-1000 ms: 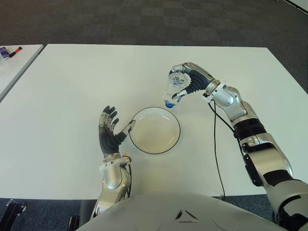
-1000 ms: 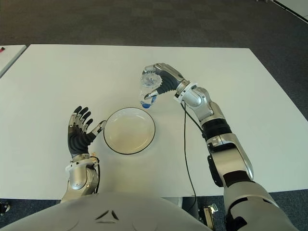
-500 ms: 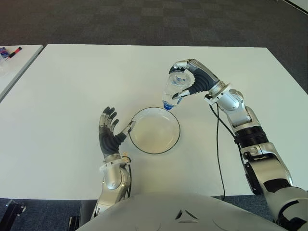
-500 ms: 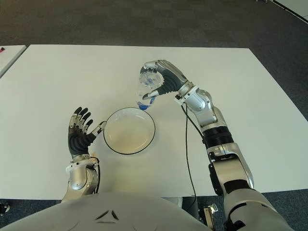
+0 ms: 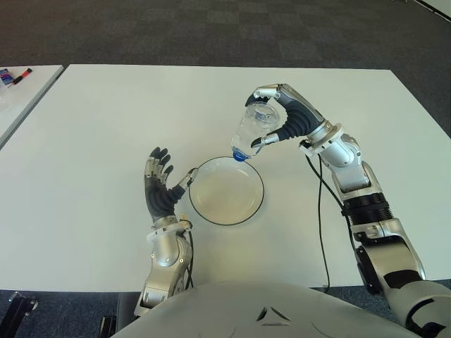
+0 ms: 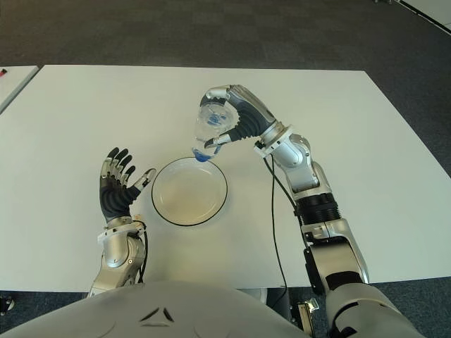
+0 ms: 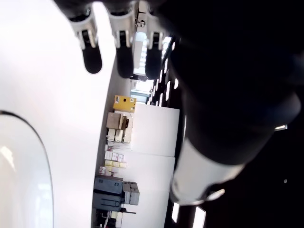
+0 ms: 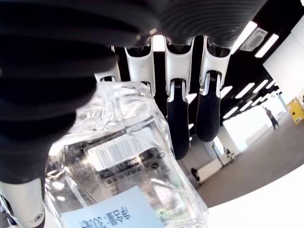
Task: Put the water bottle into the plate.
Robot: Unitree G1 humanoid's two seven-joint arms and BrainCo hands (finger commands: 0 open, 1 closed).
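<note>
My right hand [image 5: 276,120] is shut on a clear water bottle [image 5: 251,132] with a blue cap, held tilted with the cap pointing down. The cap hangs just above the far rim of the white plate [image 5: 226,191], which has a dark edge and lies on the white table [image 5: 106,120]. In the right wrist view the fingers [image 8: 209,102] wrap the crumpled bottle [image 8: 128,171] and its label. My left hand [image 5: 161,186] shows upright, fingers spread, just left of the plate, holding nothing.
A second white table [image 5: 17,91] stands at the far left with small items on it. A black cable [image 5: 319,211] runs along my right arm down to the table's front edge. Dark carpet lies beyond the table.
My right hand has carried the bottle up and to the left, from beside the plate's far right rim to above its far rim. The left hand rose slightly.
</note>
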